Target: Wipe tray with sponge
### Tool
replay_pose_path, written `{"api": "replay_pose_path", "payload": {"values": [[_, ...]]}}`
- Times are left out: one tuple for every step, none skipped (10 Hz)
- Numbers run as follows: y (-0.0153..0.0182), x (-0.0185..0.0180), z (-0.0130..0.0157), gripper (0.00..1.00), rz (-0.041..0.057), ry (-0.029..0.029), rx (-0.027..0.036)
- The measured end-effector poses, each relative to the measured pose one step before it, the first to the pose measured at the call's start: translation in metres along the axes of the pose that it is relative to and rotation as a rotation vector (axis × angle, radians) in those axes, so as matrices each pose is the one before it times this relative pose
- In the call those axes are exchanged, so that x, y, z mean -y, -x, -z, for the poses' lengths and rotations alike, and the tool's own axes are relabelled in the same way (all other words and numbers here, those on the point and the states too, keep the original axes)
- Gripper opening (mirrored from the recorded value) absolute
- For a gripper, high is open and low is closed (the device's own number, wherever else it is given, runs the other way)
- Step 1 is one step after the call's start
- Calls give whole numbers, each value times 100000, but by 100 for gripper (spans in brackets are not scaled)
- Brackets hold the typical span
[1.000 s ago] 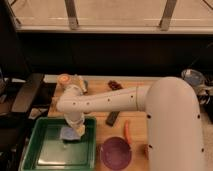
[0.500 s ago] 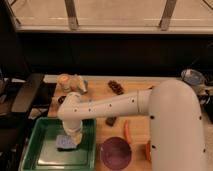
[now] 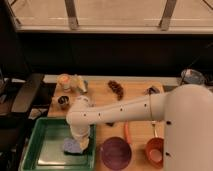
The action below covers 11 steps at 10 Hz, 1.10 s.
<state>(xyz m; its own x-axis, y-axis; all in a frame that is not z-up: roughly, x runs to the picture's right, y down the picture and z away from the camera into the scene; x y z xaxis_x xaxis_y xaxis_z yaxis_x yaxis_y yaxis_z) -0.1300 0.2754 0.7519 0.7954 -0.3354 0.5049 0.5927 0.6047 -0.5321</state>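
A large green tray with a raised rim lies at the near left of the wooden table. Inside it, near the right wall, a small light-blue sponge rests on the tray floor. My white arm reaches across from the right and bends down into the tray. The gripper at its end points downward and is shut on the sponge, pressing it onto the tray bottom. The fingers are mostly hidden behind the wrist.
A round purple bowl sits just right of the tray, an orange cup beyond it. An orange stick-like object lies between them. Small items crowd the table's back edge: a jar, a dark snack pile, a black tin. A black chair stands left.
The arm has swung lower and nearer, carrying the sponge along the tray floor toward the near right part of the tray.
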Motion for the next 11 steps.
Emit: {"api": "replay_pose_path", "payload": {"values": [[-578,376,348,0,-614,-105,-1356],[-1205,928,397,0,134,-218,-1998],[-464,904,207,0,602,-372,-601],[-431,1149,79,0,1680,-331,-433],[-233,1208,53,0,2184,-448,-426],[655,1332,-15,0,3161,-656,225],[663,789,-112,0,2452,-335,427],[623,573,-251,0,2243,-85,703],[856,285,-206,0,1599,-418,1188],[1009,-265,-291,0,1423,-136,1144],[680,-540,-274,0,82,15,914]]}}
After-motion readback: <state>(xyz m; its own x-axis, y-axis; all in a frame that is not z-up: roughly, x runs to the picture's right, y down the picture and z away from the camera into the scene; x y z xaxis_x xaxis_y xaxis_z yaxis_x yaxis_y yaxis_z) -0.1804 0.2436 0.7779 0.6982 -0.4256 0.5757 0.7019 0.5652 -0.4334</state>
